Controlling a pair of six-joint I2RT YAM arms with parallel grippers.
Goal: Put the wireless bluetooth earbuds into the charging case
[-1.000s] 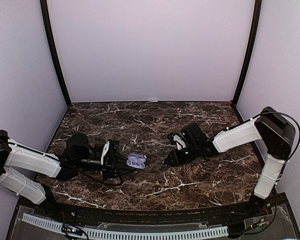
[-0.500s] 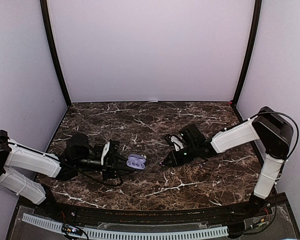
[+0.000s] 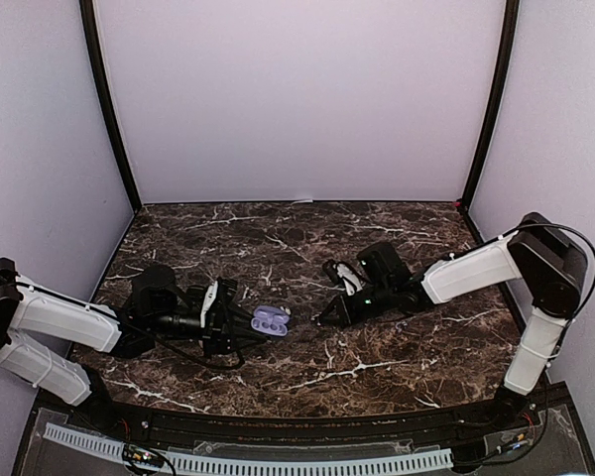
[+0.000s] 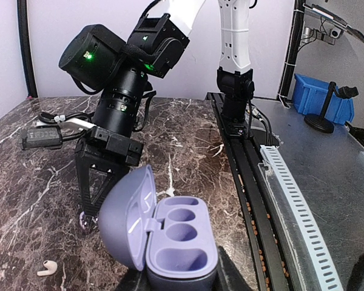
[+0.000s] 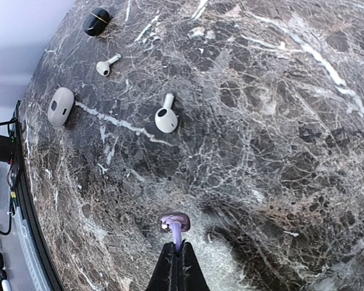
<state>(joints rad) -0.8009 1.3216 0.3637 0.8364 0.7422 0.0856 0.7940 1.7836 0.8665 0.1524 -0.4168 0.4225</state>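
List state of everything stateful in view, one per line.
charging case: lid open, wells empty, in left gripper
left gripper: shut on charging case
right gripper: shut on purple earbud
purple earbud: pinched, just off the table
white earbuds: loose on table
black case: closed

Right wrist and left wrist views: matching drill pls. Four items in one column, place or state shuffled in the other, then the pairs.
Items
1. purple earbud
2. charging case
3. nearer white stemmed earbud
4. black oval item

Place or state
A. lid open, all wells empty, held in the left jaws
B. lying loose on the marble, near the middle of the right wrist view
C. top left corner of the right wrist view
D. pinched by its stem at the tips of the shut right jaws

Pairs: 1-D, 2-A, 3-B, 4-C
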